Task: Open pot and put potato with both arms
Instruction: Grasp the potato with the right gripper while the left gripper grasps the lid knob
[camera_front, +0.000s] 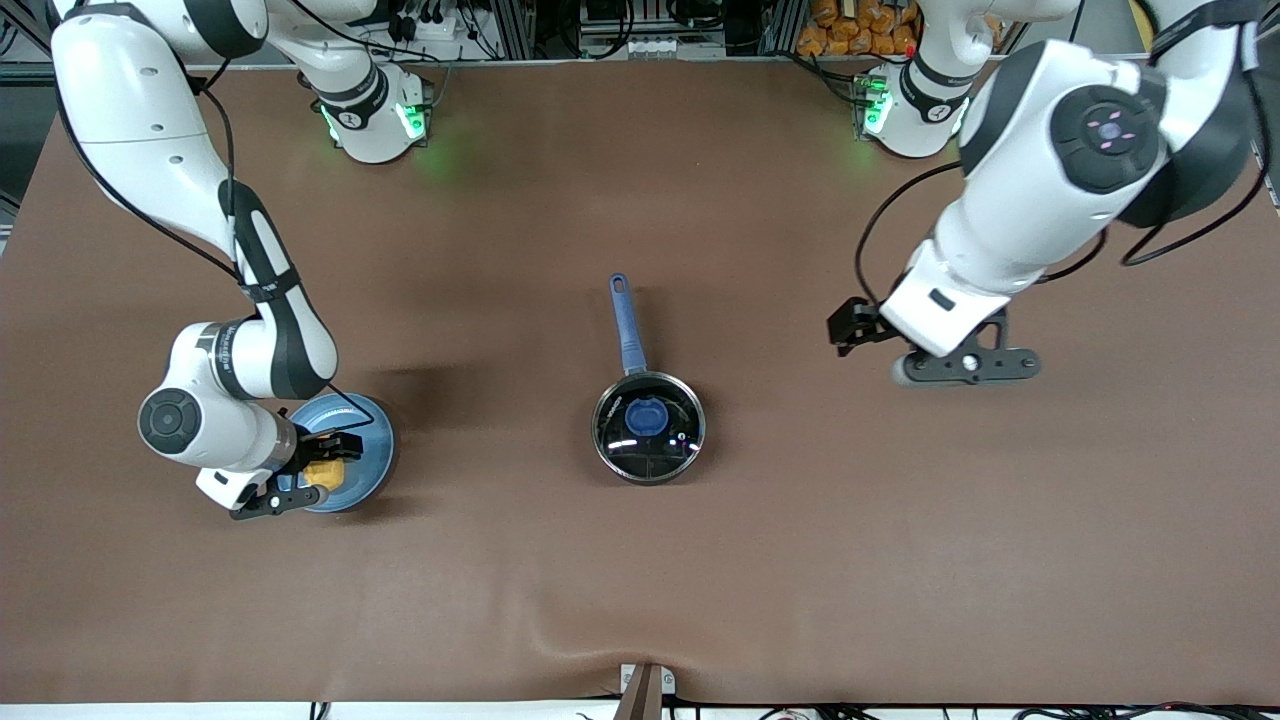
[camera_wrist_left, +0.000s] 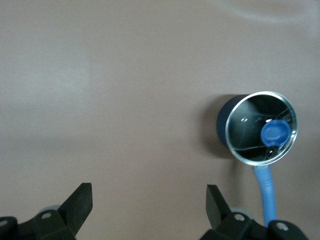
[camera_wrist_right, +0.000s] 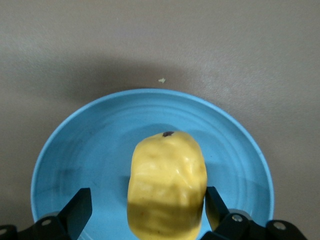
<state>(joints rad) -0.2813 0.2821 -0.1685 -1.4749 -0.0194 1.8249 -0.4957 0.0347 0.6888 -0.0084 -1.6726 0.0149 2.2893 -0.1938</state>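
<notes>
Straddling potato (camera_wrist_right: 167, 184) on plate (camera_wrist_right: 90, 150), right gripper (camera_front: 322, 462) jaws spread, perhaps touching; left gripper (camera_front: 850, 325) spread, moving.

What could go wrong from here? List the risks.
1. The glass lid covers the pot while the open left gripper hangs over bare table: a potato brought now would hit glass.
2. The open right gripper straddles the potato on the plate with one finger close, the other well off: closing may roll it.

Right arm's white wrist covering part of the flat light-blue plate (camera_front: 372, 440) at lower left of the front view, lumpy yellow potato (camera_wrist_right: 167, 186) running off the right wrist view's bottom edge
</notes>
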